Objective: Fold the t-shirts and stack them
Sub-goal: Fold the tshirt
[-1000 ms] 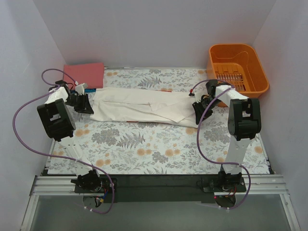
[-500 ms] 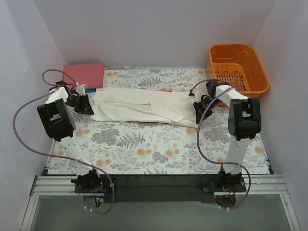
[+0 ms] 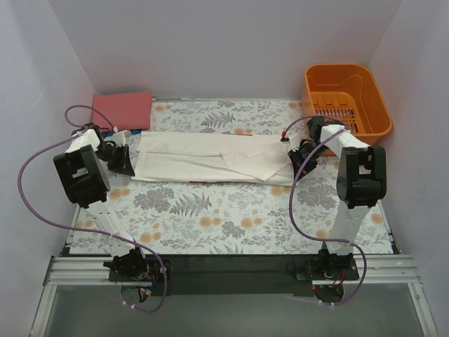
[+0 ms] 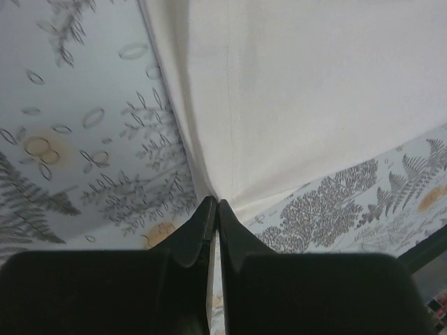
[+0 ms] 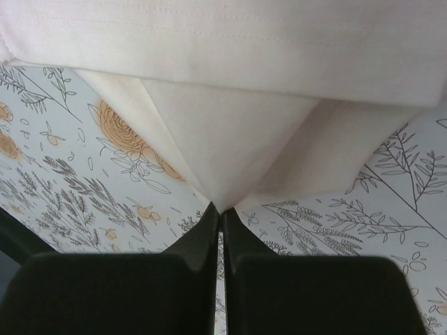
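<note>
Cloth of the white folded t-shirt (image 3: 210, 158), mid-frame, looks limp and light; left gripper (image 4: 214, 209) and right gripper (image 5: 221, 213) each pinch an end corner, the sensible holds.

The white t-shirt (image 3: 210, 158) lies as a long flat band, plain side up, stretched between the two grippers. One end corner is pinched in the left gripper (image 4: 213, 209), and the other end tapers to a point pinched in the right gripper (image 5: 218, 211), where folded layers overlap. The salmon-red t-shirt (image 3: 123, 110) lies as a flat folded rectangle beyond the left gripper, apart from the white one
</note>
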